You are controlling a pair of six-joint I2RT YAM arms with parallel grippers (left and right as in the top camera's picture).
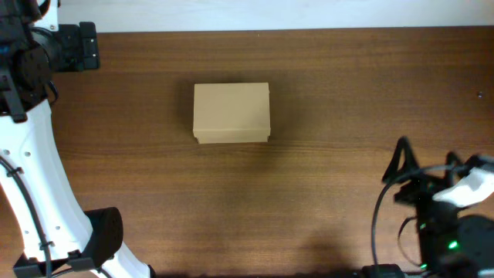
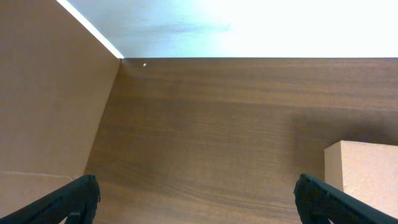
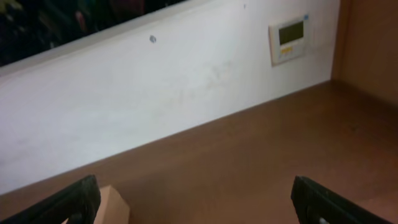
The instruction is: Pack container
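Left of the container [image 1: 231, 112], the left arm [image 1: 31, 154] stands at the table [image 1: 347, 93] edge. The left gripper [image 2: 196, 190] sits out past the container's far-left corner, with only bare wood between them. Its wrist view shows the 2 fingers [image 2: 68, 202] spread wide and released, 1 corner of the container just to their right and a brown panel [image 2: 50, 93] to their left. The container sits about mid-table with its flap lid shut flat, so its inside is hidden. Well apart to the container's near right is the right arm [image 1: 444, 208]. The right gripper [image 3: 193, 190] is likewise spread and empty. Only its wrist view shows a white wall [image 3: 155, 106] and a wall panel with a small display [image 3: 289, 34], beyond a sliver of the container.
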